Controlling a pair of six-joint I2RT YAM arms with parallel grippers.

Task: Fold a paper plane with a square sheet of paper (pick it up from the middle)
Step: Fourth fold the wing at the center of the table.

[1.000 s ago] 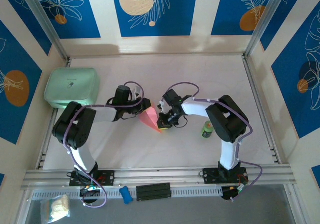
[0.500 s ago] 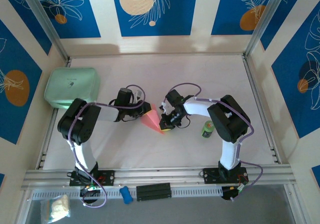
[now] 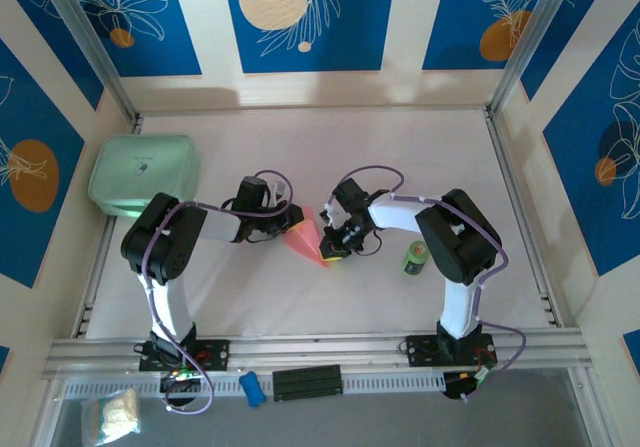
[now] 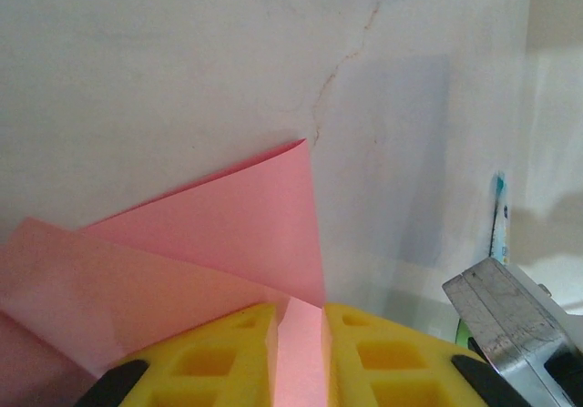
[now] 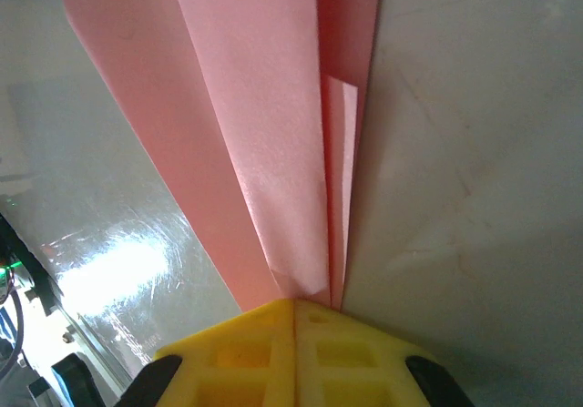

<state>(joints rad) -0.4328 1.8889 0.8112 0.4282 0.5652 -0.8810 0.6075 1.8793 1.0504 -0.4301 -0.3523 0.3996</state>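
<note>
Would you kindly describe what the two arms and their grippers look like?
The left arm and right arm have white links, black joints and purple cables. The left gripper and right gripper have yellow fingers with square recesses.

White table (image 3: 300, 137) bears a mint-green case (image 3: 143, 172); a green can (image 3: 415, 258).

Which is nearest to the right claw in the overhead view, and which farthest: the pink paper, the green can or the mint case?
From the right claw:
1. The paper, pressed under the claw itself and spreading to its left.
2. The can, standing off to its right.
3. The case, far over on the left, towards the back.
</note>
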